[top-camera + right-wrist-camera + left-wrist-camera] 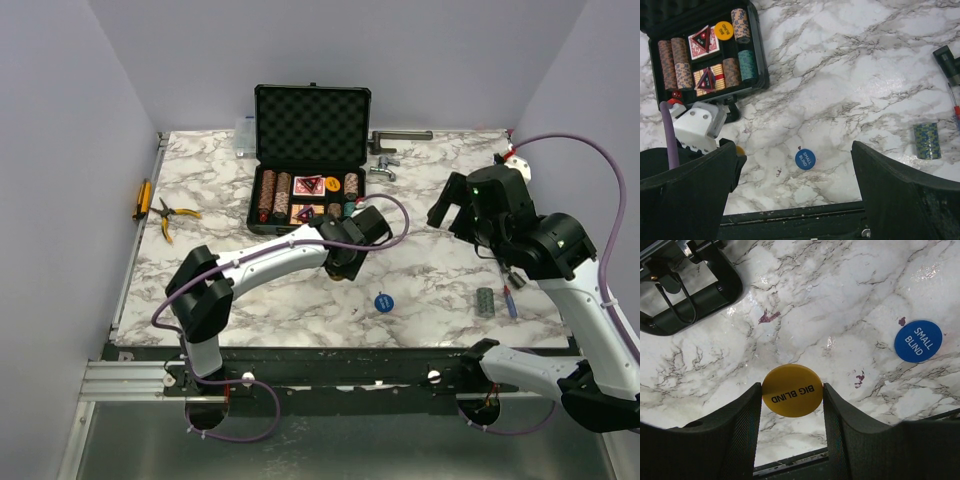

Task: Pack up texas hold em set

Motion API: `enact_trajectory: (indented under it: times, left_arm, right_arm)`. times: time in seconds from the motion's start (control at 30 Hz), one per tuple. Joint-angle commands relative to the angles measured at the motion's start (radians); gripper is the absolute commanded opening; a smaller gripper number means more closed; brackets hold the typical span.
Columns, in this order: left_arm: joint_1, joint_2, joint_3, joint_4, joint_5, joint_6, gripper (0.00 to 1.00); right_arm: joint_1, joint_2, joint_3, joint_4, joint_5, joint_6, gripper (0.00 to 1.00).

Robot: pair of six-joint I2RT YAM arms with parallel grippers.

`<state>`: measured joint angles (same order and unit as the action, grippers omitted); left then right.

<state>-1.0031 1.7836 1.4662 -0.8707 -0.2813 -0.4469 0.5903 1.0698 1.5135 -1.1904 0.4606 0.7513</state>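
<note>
Grey walls frame a white marble-patterned table (pixel 290 315) where the black Texas hold 'em briefcase (pixel 312 125) stands open at the far middle. Its foam lid is upright and its tray is packed with brown and teal chip stacks (pixel 671 60) and cards (pixel 703 40). The left arm reaches across in front of the case, and the left pincer (pixel 792 387) pinches a yellow BIG BLIND disc (pixel 792 399) by its edges, near the case handle (pixel 690 300). A blue SMALL BLIND disc (pixel 918 341) lies flat on the marble, apart from it. The right pincer (pixel 795 148) hangs spread wide above the table's right side, gripping nothing. A loose teal chip stack (pixel 926 140) lies on its side near the right edge. Yellow-handled pliers (pixel 170 215) rest at the far left.
</note>
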Motion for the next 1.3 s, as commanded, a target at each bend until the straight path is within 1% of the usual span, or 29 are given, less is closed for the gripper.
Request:
enact_trajectory:
  times: [0.0,0.17,0.4,0.7,1.13,1.27]
  left_arm:
    - [0.016,-0.050,0.054,-0.064,-0.029,0.023,0.22]
    - [0.050,-0.059,0.094,-0.089,-0.021,0.030,0.22]
    - [0.126,-0.055,0.163,-0.112,0.009,0.041,0.22]
    - [0.232,-0.014,0.257,-0.121,0.052,0.070,0.22]
    - [0.359,0.210,0.551,-0.199,0.118,0.135,0.22]
    - [0.402,0.285,0.610,-0.226,0.147,0.135,0.22]
  right_arm:
    - [0.008,-0.007,0.001,0.037,0.050,-0.017,1.00]
    - [0.008,-0.010,0.001,0.052,0.053,-0.025,1.00]
    - [0.008,-0.007,-0.013,0.076,0.055,-0.055,1.00]
    - [0.007,-0.025,-0.082,0.093,0.023,-0.055,1.00]
    - [0.008,-0.030,-0.142,0.125,0.011,-0.041,1.00]
    - [0.008,-0.024,-0.158,0.141,0.010,-0.035,1.00]
